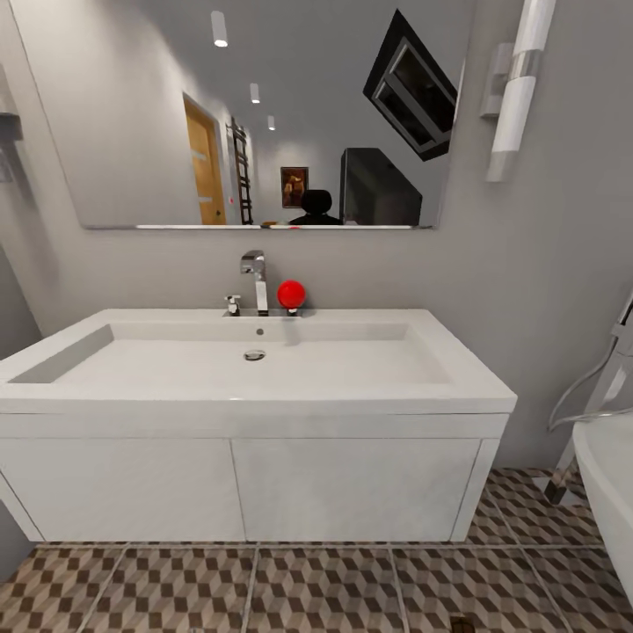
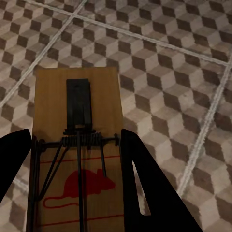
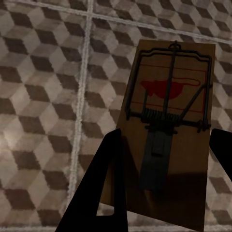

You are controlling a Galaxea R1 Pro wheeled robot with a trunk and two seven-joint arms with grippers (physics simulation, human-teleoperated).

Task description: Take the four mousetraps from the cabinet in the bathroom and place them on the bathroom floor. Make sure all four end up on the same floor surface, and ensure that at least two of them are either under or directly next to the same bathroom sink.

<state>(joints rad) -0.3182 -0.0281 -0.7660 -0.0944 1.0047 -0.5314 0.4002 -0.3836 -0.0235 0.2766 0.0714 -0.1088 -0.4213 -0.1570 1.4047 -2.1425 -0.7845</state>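
Both wrist views look down at the cube-patterned bathroom floor (image 2: 164,58). In the left wrist view a brown wooden mousetrap (image 2: 99,96) with a red mouse print sits between the two dark fingers of my left gripper (image 2: 75,137), which is shut on its long edges. My right gripper (image 3: 164,137) is likewise shut on a second mousetrap (image 3: 191,159), held over the floor tiles (image 3: 43,96). The white bathroom sink (image 1: 264,396) with its chrome tap (image 1: 255,277) fills the head view straight ahead. The cabinet is in view.
A red ball (image 1: 291,294) stands by the tap. A wide mirror (image 1: 255,114) hangs above the sink. The white bathtub rim (image 1: 607,475) and its chrome pipes stand at the right. Patterned floor (image 1: 264,589) runs along the front of the vanity.
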